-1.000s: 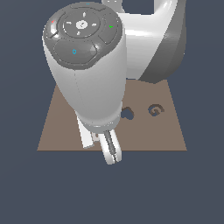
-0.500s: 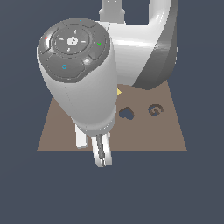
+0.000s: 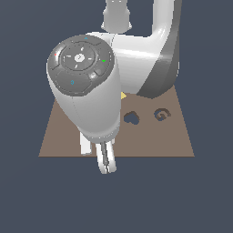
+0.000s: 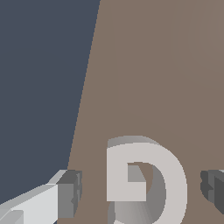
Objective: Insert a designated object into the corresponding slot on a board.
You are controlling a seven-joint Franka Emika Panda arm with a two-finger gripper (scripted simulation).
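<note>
The off-white G piece [image 4: 151, 181] lies flat on the brown board [image 4: 162, 65], close to the board's edge. In the wrist view my gripper [image 4: 141, 190] is open, with one grey fingertip [image 4: 69, 194] on each side of the piece and a gap between each tip and the piece. In the exterior view the arm hides the G piece, and only a finger [image 3: 105, 159] shows at the board's [image 3: 182, 141] near edge. The dark G-shaped slot [image 3: 161, 113] lies on the exterior view's right, well away from the gripper.
A dark heart-shaped cut-out [image 3: 131, 117] sits just left of the G slot in the exterior view. A corner of a yellow piece [image 3: 122, 95] peeks out behind the arm. The bulky arm covers the board's left and middle. Dark floor surrounds the board.
The arm's hand has drifted a little toward the exterior view's left and sunk lower over the board's near edge. The board and cut-outs have not moved.
</note>
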